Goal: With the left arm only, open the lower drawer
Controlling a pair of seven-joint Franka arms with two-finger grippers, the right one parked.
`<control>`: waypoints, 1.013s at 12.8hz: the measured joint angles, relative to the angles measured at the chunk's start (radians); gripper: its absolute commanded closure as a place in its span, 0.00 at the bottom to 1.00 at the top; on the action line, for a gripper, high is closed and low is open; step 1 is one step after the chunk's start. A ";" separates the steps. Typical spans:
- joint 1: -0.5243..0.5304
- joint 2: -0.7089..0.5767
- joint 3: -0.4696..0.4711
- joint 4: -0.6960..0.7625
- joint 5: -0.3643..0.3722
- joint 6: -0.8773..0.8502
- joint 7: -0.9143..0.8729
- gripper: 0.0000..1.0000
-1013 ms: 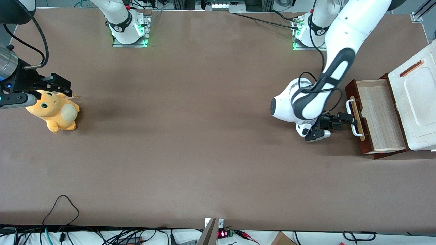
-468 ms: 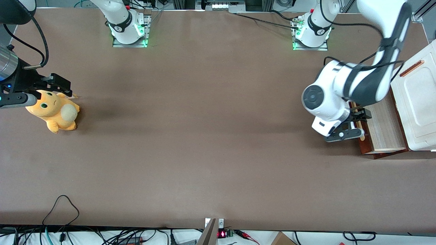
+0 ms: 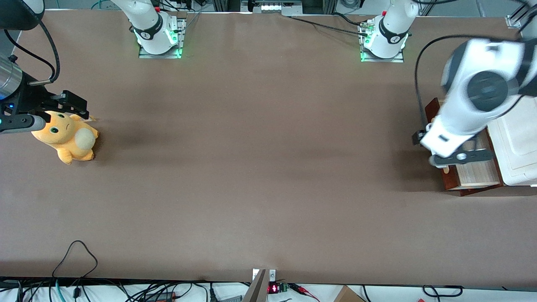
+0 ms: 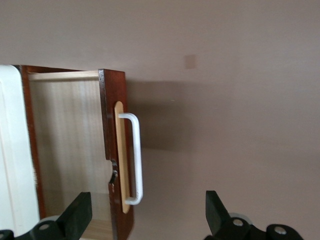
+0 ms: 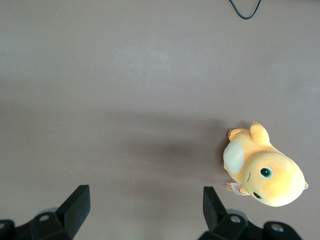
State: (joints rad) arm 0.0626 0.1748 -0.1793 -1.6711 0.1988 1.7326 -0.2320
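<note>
The drawer (image 4: 75, 150) is seen pulled well out of the white cabinet (image 3: 518, 147) at the working arm's end of the table, its pale inside exposed. The gripper (image 4: 145, 220) is held above the handle (image 4: 136, 157), fingers (image 4: 77, 215) spread apart and empty. The opening step is judged done; only withdrawal of the arm (image 3: 474, 96) seems called for.

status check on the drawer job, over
Left tool open, raised above the handle, holding nothing. Lower drawer pulled out, inside bare. Nothing in the way.
</note>
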 measured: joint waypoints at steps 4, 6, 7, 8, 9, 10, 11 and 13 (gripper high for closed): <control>-0.027 -0.078 0.100 0.001 -0.122 -0.002 0.123 0.00; -0.052 -0.106 0.107 0.000 -0.122 -0.013 0.123 0.00; -0.060 -0.120 0.107 -0.001 -0.122 -0.019 0.123 0.00; -0.066 -0.133 0.108 -0.002 -0.122 -0.022 0.123 0.00; -0.071 -0.144 0.108 -0.002 -0.122 -0.024 0.123 0.00; -0.074 -0.151 0.109 -0.002 -0.123 -0.024 0.123 0.00; -0.075 -0.155 0.110 -0.003 -0.131 -0.024 0.123 0.00; -0.075 -0.156 0.121 -0.004 -0.162 -0.024 0.123 0.00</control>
State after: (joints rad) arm -0.0124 0.0192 -0.0580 -1.6746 0.0368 1.7089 -0.1093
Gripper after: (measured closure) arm 0.000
